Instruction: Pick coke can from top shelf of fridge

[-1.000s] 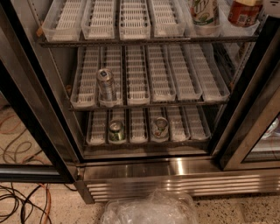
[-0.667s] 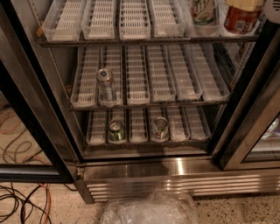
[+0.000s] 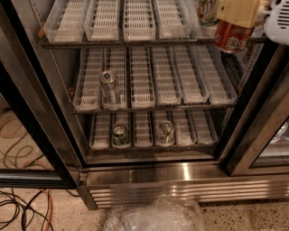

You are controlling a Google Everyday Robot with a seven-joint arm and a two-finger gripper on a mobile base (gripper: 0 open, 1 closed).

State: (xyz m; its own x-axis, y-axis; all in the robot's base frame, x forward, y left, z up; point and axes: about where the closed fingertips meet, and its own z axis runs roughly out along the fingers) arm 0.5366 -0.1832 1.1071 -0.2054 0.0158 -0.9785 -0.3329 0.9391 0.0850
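Coke can (image 3: 231, 38): at right front edge of top shelf (image 3: 135, 43) of fridge (image 3: 180, 173), upper part hidden under cream gripper (image 3: 238, 17), set directly above it at upper right. Gripper clamped on can. White-and-green can (image 3: 207, 8) just behind, to left

No text is reading out; the white panel (image 3: 233, 43) on the red aluminium coke can (image 3: 228, 34) is showing too small. The gripper (image 3: 238, 16) is sitting top right, over it.

The top shelf (image 3: 135, 43) carries white slotted lane trays (image 3: 104, 20) and a white-and-green can (image 3: 207, 9) at its right end. Just before its edge, the end effector (image 3: 239, 12) clamps the coke can (image 3: 231, 37).
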